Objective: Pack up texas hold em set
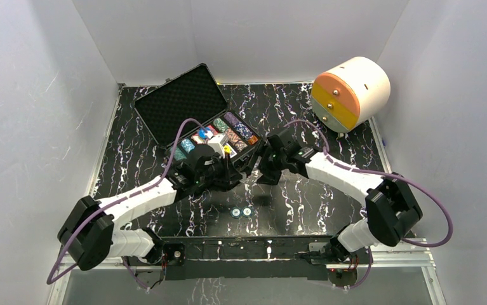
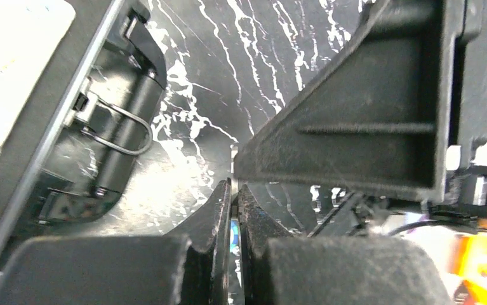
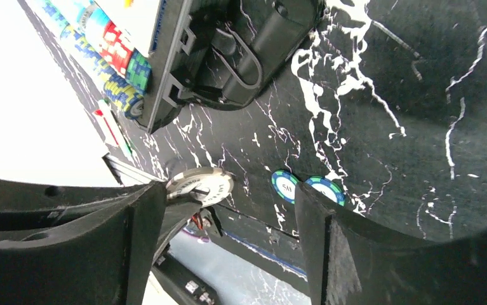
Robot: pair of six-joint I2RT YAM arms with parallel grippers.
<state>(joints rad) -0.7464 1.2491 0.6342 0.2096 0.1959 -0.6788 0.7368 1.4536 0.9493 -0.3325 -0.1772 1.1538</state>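
Observation:
The black case (image 1: 180,105) lies open at the back left, its foam lid raised. Rows of multicoloured poker chips (image 1: 228,130) fill its tray, and they also show in the right wrist view (image 3: 117,63). In front of the case my two grippers meet tip to tip. My left gripper (image 1: 233,170) (image 2: 235,185) is shut on a grey-white chip (image 3: 199,185), pinched flat at its fingertips. My right gripper (image 1: 260,166) (image 3: 231,197) is open around that spot, its fingers clear of the chip. Two blue-green chips (image 1: 235,211) (image 3: 285,185) lie loose on the table.
A big white cylinder with orange-yellow drawers (image 1: 352,92) lies at the back right. The case's front wall with handle and latches (image 2: 101,146) (image 3: 228,57) is close by both grippers. White walls enclose the black marbled table (image 1: 317,203); a metal rail (image 1: 247,244) runs along its near edge.

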